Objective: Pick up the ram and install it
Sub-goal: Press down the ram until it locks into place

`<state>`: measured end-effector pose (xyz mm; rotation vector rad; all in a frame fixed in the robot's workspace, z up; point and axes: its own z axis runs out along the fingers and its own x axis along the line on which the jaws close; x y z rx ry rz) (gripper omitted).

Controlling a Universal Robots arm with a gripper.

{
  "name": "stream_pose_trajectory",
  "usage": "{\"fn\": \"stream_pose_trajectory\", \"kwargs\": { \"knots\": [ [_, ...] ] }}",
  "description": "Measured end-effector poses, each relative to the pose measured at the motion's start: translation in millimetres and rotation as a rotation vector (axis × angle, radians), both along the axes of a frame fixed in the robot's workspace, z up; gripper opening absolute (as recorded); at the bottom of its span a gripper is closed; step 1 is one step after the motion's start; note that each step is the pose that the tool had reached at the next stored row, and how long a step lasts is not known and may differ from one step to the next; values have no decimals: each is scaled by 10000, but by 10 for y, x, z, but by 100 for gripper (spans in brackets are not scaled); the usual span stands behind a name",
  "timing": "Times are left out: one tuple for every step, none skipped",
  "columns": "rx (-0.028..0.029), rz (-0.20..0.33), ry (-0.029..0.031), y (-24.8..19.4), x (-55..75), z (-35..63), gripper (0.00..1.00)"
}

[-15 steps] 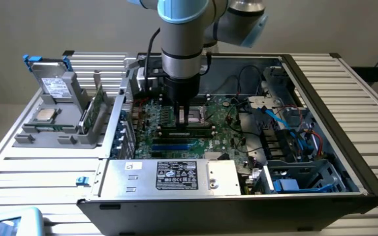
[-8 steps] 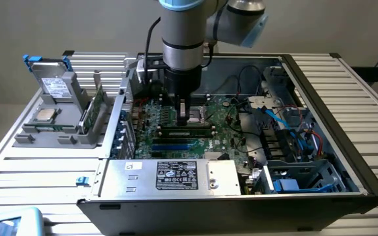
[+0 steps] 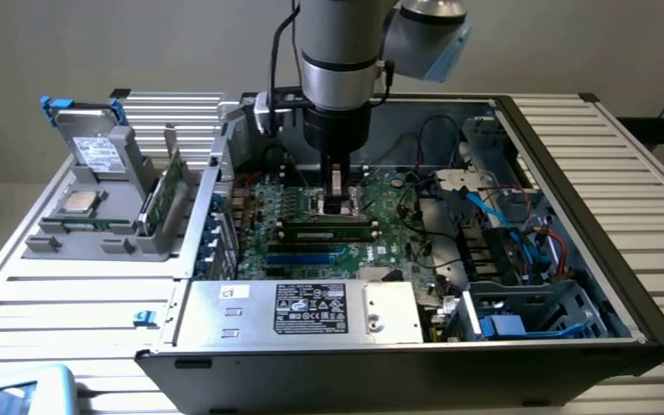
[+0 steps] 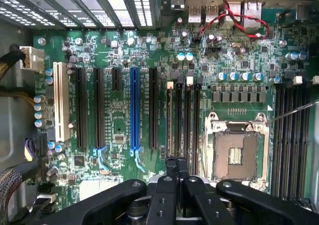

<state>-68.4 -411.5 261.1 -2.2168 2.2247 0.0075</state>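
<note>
Step in hand, as I judge it: the install, at or just past seating. The ram, a long narrow green circuit-board stick with dark chips [image 3: 328, 230], lies lengthwise in a slot on the large green motherboard [image 3: 309, 203], near the middle of the open black computer case [image 3: 609, 285]. It looks level and low in its slot; whether the end latches have closed, I cannot tell.

Arm pose: the grey Universal Robots arm [image 3: 338, 52] stands straight down into the case, wrist vertical. The gripper [image 3: 341, 206] sits directly over the ram's middle, tips at or just above its top edge. In the wrist view the black fingers [image 4: 172, 167] are drawn together with no gap and nothing between them, so closed and empty; they look set to push down, not to hold.

What the move calls for: even, straight-down pressure along the stick, no tilt, and care with the empty silver processor socket [image 4: 234, 152] nearby.

Off the board, a grey plastic parts rack [image 3: 113, 216] stands on the slatted metal counter [image 3: 67, 303], toward its far corner on the exterior view's left.
</note>
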Motion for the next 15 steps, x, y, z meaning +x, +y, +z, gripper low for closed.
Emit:
{"fn": "stream_pose_trajectory", "kwargs": {
  "knots": [
    [-1, -1, 5, 0, -1, 0, 11],
    [-1, -2, 5, 0, -1, 0, 11],
    [0, -2, 5, 0, -1, 0, 11],
    [-2, -2, 6, 0, -1, 0, 11],
    [-1, -2, 6, 0, -1, 0, 11],
    [-2, -2, 6, 0, -1, 0, 11],
    [-2, -2, 6, 0, -1, 0, 11],
    [-2, -1, 6, 0, -1, 0, 11],
    [-2, -3, 6, 0, -1, 1, 11],
    [-2, -74, 6, 0, -1, 0, 11],
    [-2, -193, 6, 0, -1, 0, 11],
    [-2, -310, 6, 0, -1, 1, 11],
    [-2, -441, 7, 0, -1, 0, 11],
    [-2, -595, 7, 0, -1, 0, 11],
    [-3, -750, 7, 0, -1, -1, 11]
  ]
}}
